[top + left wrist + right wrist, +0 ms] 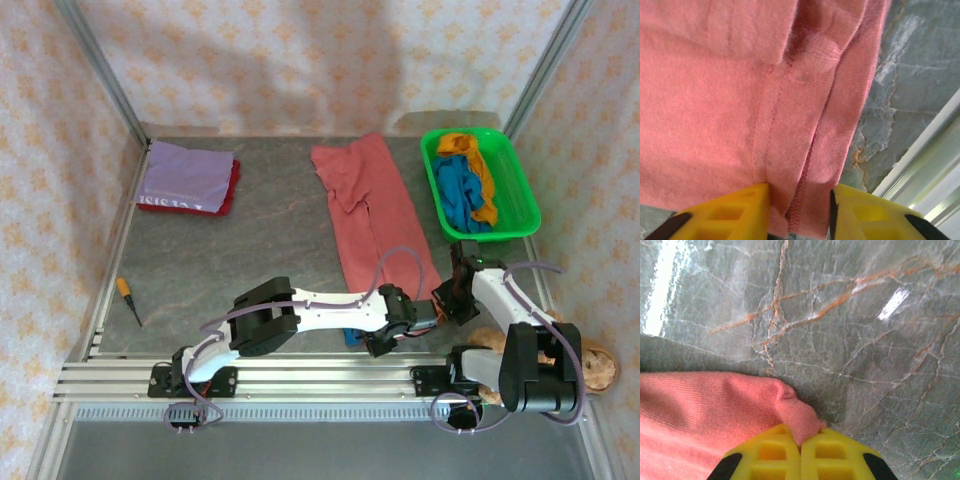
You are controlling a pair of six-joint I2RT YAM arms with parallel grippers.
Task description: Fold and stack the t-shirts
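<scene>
Left gripper still closing, right gripper fingers pinch salmon-pink t-shirt hem; lift level, keep hem taut.

A row of white letters runs along the near edge of the lilac shirt. They are too small and blurry to read. Nothing else has words or numbers.
</scene>
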